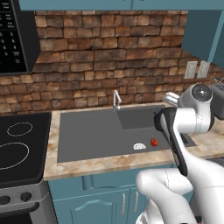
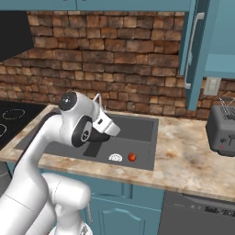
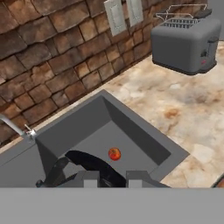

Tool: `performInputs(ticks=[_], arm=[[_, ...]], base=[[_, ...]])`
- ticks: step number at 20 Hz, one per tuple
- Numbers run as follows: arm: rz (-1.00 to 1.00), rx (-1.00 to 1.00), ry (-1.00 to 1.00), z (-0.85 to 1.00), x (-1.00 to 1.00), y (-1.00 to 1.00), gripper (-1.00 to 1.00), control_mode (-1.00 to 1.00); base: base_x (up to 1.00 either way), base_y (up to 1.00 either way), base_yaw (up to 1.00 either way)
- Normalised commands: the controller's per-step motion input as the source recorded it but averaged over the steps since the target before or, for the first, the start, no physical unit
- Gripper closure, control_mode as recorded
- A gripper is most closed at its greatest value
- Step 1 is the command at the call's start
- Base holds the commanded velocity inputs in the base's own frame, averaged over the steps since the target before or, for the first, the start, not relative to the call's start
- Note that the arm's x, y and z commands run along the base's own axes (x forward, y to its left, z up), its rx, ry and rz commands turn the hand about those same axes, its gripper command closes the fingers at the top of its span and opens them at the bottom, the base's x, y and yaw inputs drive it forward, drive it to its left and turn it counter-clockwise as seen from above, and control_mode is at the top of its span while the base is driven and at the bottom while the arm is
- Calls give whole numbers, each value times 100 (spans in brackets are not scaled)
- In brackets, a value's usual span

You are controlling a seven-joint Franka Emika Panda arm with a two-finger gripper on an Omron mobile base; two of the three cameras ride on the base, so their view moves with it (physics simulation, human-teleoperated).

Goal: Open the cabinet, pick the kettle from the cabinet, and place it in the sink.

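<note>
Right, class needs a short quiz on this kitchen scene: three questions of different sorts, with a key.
1. True or false: the cabinet stands open.
2. The small red object lies: A on the stovetop; B in the sink; C on top of the toaster.
3. What dark thing does the gripper appear to hold over the basin?

Key: 1 true; 2 B; 3 the kettle.
</note>
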Motion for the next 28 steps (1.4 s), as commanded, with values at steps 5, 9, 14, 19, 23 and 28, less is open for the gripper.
performInputs(ticks=[5, 9, 14, 19, 23, 28], arm=[[7, 0, 0, -13, 11, -1, 100, -100], [6, 0, 0, -15, 7, -3, 100, -100], [5, 4, 0, -21, 1, 0, 100, -100], [0, 7, 5, -13, 16, 0, 100, -100], [0, 6, 5, -10, 21, 0, 100, -100], [0, 3, 13, -10, 23, 0, 100, -100]], base=[[0, 0, 0], [0, 0, 0], [0, 0, 0], [0, 0, 0], [0, 0, 0], [0, 0, 0]])
